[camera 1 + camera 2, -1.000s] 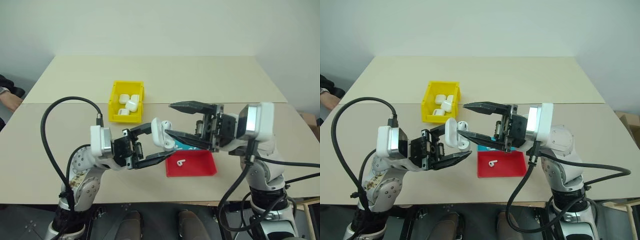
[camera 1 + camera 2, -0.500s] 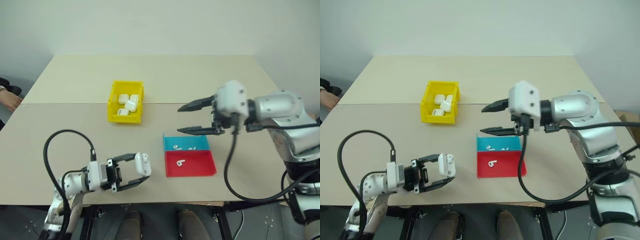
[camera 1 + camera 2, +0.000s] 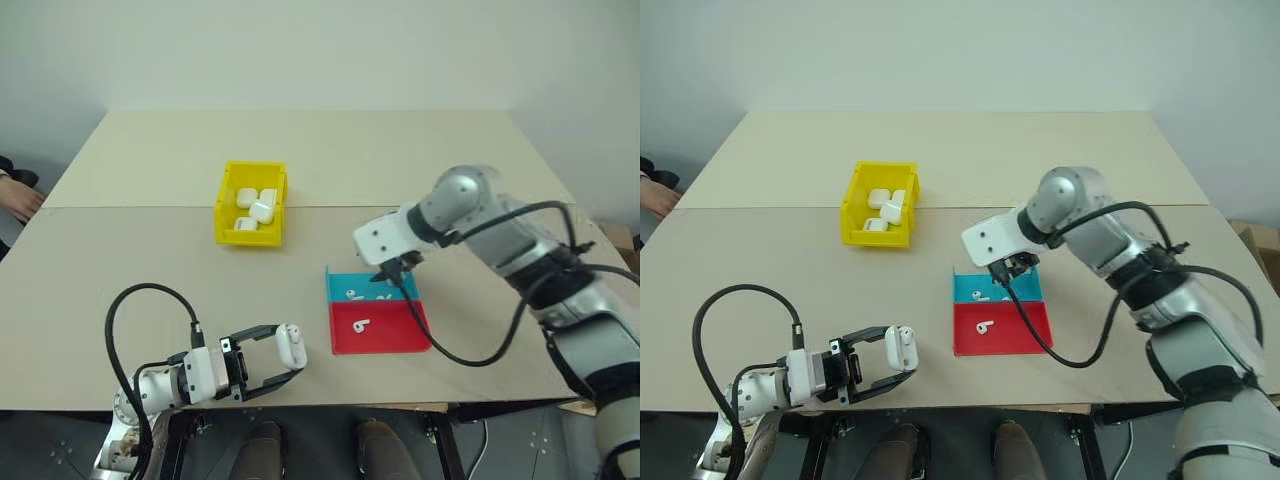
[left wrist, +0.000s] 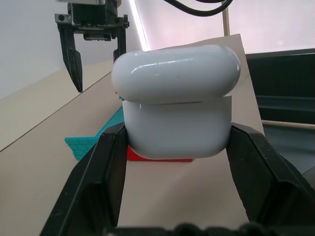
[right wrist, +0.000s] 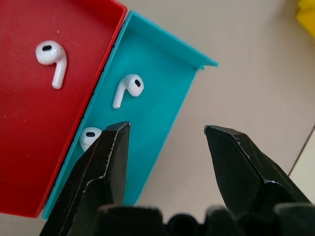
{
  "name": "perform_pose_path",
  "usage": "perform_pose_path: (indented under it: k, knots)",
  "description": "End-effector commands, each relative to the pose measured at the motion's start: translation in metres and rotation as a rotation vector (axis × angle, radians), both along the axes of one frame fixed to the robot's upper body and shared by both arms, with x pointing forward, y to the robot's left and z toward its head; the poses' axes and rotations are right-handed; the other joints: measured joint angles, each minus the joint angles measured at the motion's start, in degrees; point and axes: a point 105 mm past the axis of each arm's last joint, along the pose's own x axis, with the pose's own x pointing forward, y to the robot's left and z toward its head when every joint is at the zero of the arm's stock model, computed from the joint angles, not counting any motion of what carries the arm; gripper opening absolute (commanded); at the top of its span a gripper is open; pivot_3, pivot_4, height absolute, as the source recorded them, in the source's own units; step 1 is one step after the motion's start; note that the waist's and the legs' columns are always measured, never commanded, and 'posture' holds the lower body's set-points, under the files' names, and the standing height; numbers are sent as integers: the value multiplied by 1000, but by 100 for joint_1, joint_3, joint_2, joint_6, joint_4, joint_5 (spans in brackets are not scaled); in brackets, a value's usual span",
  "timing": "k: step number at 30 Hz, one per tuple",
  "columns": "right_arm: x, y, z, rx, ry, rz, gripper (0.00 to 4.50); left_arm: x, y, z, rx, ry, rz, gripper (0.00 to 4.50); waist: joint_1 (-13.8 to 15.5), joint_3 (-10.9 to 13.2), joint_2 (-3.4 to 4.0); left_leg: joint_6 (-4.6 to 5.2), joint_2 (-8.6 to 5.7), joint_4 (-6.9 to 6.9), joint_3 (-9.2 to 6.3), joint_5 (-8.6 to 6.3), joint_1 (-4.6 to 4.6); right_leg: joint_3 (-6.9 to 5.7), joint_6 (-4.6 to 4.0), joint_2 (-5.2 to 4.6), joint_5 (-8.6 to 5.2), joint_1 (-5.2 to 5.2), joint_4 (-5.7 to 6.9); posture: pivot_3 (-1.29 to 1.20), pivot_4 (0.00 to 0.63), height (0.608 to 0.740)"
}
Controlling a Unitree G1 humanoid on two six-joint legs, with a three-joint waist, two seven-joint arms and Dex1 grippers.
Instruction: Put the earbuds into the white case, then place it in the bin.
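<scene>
My work surface is a pale beige table (image 3: 330,150), made of two tops butted together, the seam running straight across its width; beyond the far edge rises a plain off-white wall (image 3: 320,50), unmarked and evenly lit; the light is soft and casts only faint shadows on the tabletop; below the near edge lies a dark grey floor (image 3: 320,450); at my far left a person's hand (image 3: 18,200) rests beside the table's edge.

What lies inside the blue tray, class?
Two earbuds lie in the blue tray; the right hand hovers open above, one finger partly covering the second earbud.
</scene>
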Motion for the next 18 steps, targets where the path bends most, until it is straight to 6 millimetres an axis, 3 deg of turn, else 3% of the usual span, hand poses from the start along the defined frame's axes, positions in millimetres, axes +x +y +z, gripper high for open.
perform_pose_path:
  k: [1,18]
  knots:
    - [7,6,3,-58,-26,18,2915,-2,-5,8,-9,-53,2,2739,0,0,0,0,1,0,0,0,1,0,-1,0,0,0,1,0,150,740]
    - [8,24,-19,-130,89,-15,2915,-3,-11,2,-13,-48,42,2739,2,1,2,0,-2,0,-1,0,20,-1,-16,-3,-7,-2,49,0,150,740]
